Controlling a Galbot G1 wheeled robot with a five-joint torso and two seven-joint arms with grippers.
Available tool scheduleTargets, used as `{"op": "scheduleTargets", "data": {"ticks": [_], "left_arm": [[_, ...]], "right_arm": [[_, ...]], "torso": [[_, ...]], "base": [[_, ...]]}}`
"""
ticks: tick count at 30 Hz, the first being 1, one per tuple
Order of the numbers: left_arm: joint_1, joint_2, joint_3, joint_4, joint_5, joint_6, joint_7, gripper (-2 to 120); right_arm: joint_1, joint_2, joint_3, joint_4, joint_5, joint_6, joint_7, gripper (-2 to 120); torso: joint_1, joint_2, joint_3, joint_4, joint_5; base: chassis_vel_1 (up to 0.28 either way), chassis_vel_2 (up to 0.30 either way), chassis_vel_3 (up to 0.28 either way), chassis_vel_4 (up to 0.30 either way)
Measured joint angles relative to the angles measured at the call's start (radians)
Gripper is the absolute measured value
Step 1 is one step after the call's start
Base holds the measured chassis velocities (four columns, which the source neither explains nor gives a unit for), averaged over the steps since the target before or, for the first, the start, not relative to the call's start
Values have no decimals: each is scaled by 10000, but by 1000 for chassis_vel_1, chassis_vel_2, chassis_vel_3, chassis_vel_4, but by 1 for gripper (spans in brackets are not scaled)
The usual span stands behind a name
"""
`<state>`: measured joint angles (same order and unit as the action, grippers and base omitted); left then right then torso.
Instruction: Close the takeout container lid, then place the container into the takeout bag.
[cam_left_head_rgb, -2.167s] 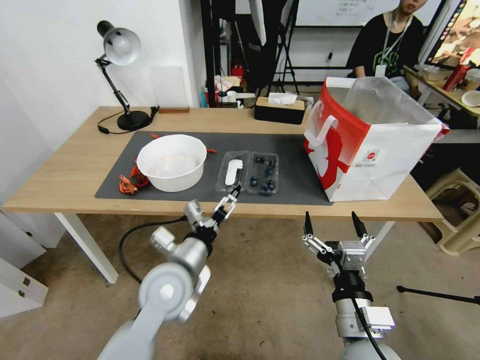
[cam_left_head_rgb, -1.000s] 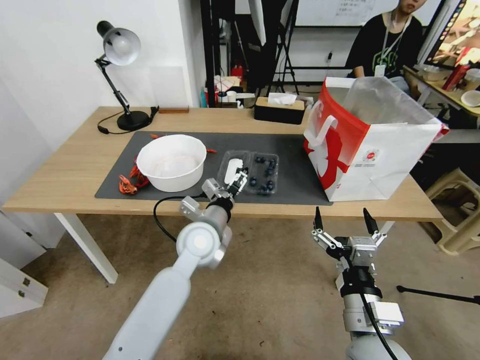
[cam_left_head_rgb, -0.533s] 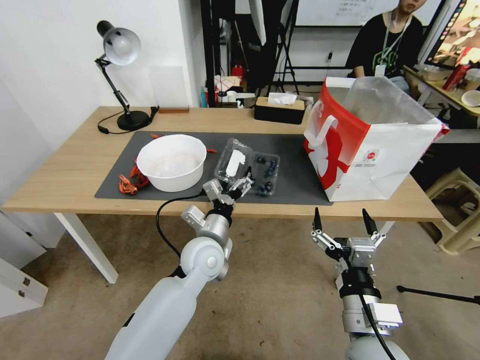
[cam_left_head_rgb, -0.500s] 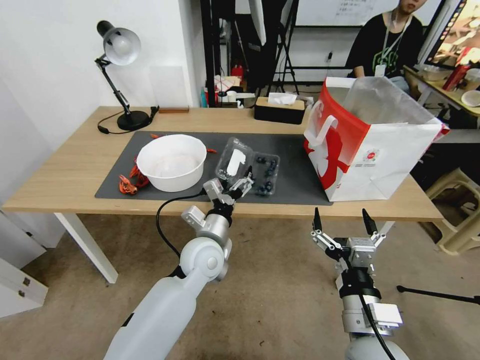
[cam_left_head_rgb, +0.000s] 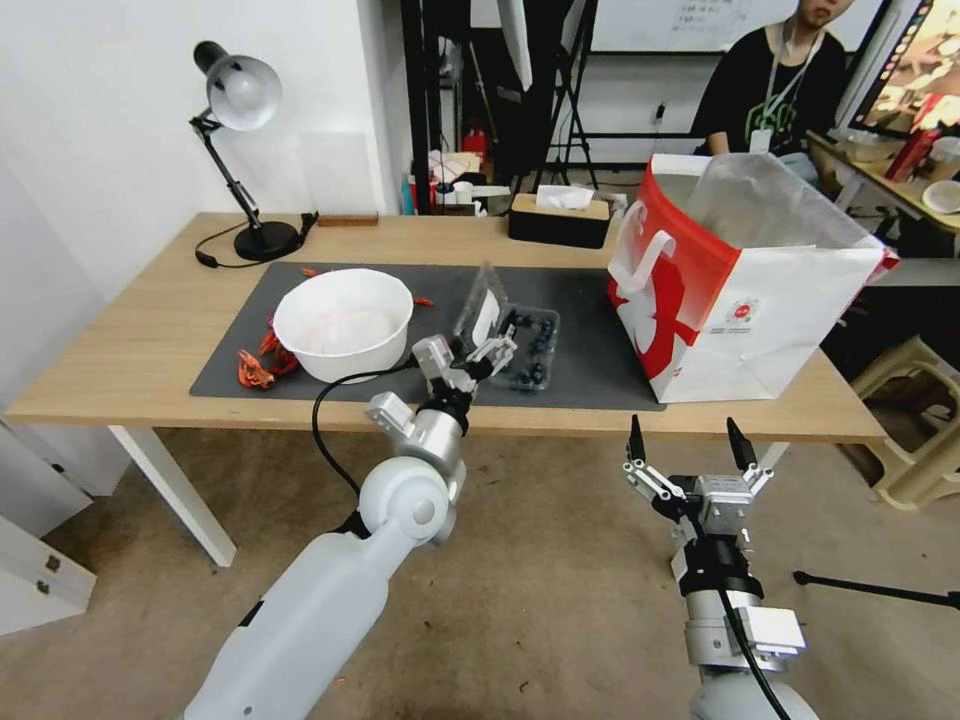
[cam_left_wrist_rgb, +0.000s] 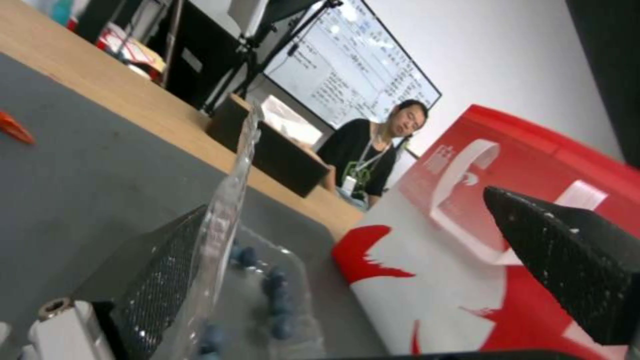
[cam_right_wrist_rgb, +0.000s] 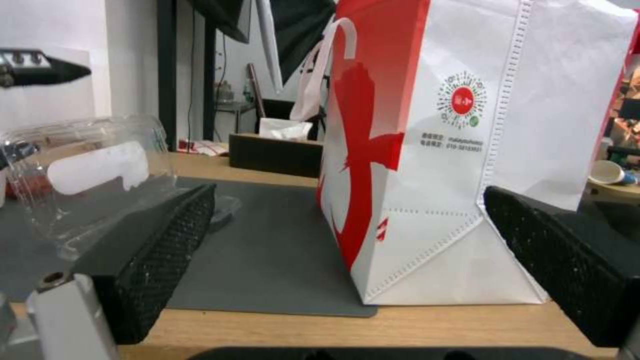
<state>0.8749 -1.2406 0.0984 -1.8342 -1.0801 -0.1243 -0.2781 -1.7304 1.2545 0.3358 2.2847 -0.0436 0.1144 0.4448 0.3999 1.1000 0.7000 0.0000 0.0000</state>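
Right gripper (cam_left_head_rgb: 683, 452): nearest item, parked below the near table edge, fingers spread wide, holding nothing.

Left gripper (cam_left_head_rgb: 478, 357): at the near edge of the grey mat (cam_left_head_rgb: 590, 300), jaws apart; in the left wrist view one pad (cam_left_wrist_rgb: 160, 280) lies against the outer face of the lid, the other stands well clear. A push contact, not a pinch.

Takeout container (cam_left_head_rgb: 527, 345): on the mat, between the white bowl (cam_left_head_rgb: 343, 322) and the takeout bag. Tray flat, blueberries (cam_left_wrist_rgb: 277, 285) loose inside. Lid (cam_left_head_rgb: 482, 305) raised near upright on its hinge, label sticker facing the bowl.

Handling, by judgement: thin clear plastic, very light, springy, smooth; likely to skid on the mat or flex under load. Press the lid on its flat panel over the tray rim; for lifting, grip across the closed shell's short sides, gently, keeping it level.

Takeout bag (cam_left_head_rgb: 760, 300): standing open on the table's right end, well apart from the container.

Tissue box (cam_left_head_rgb: 558, 222): behind the mat.
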Motion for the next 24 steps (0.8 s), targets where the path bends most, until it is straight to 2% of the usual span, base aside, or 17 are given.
{"op": "scheduleTargets", "data": {"ticks": [10, 14, 17, 19, 24], "left_arm": [[-428, -102, 178, -374, -1702, 271, -333, 100], [-689, -200, 241, -473, -2663, 506, -723, 100], [-761, -244, 258, -467, -2946, 572, -862, 100], [-983, -412, 278, -275, -3699, 710, -1232, 100], [-1210, -602, 289, -6, -4377, 842, -1636, 100]], "right_arm": [[-35, 26, 114, -10, -6, 23, 2, 100], [-39, 31, 146, 3, 29, 22, 7, 100], [-36, 27, 157, 21, 70, 22, 8, 100], [23, -4, 217, 58, 252, 0, 7, 100], [143, -57, 301, 138, 579, -86, -4, 100]], "torso": [[0, -1, 0, 0, 1], [0, 0, 0, 0, 0], [1, -1, 0, 0, 0], [0, 0, 0, 0, 1], [2, -1, 0, 0, 1]], "base": [[0, 0, 0, 0], [0, 0, 0, 0], [0, 0, 0, 0], [0, 0, 0, 0], [0, 0, 0, 0]]}}
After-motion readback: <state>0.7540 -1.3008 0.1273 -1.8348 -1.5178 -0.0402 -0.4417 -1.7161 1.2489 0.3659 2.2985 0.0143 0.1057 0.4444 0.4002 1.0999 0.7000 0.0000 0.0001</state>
